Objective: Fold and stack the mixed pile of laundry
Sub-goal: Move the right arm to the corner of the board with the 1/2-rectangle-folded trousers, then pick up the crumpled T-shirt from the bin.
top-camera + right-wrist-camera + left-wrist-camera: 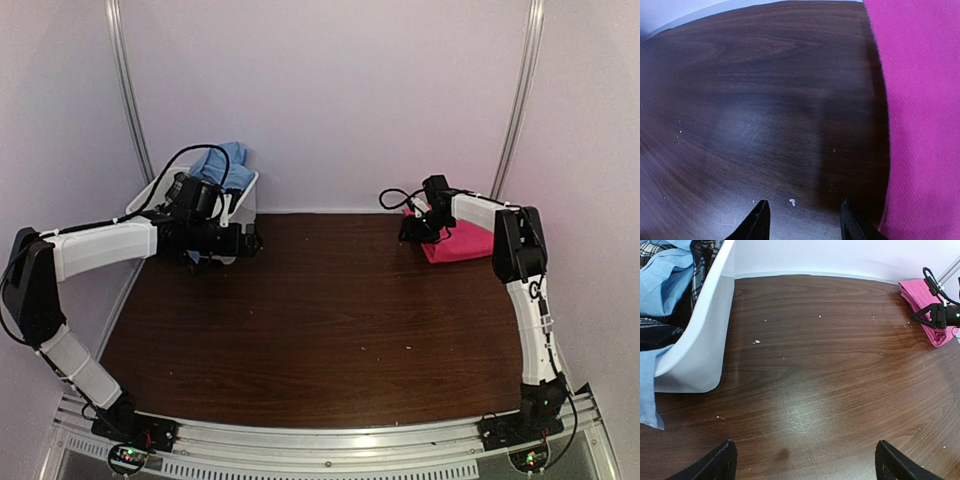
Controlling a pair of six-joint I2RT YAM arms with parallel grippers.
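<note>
At the far left corner of the bench point(320, 330) stands a white plastic tub point(243, 200), and most of the laundry sits in it. A light blue collared shirt point(222, 163) is heaped on top, one part of it hanging down outside the tub's wall, and a black-and-white plaid garment point(701, 262) is tucked beneath it against the inside of the wall. Just in front of the tub the left hand point(250, 242) hangs well up over bare wood, its fingers spread wide and grasping nothing. Across the bench, at the far right, a bright pink-red cloth point(463, 244) lies folded flat. At that cloth's left edge the right hand point(412, 228) sits close above the bench, its fingers partly apart with bare wood showing between them; it is released, and the cloth lies just beside the fingers, not between them
</note>
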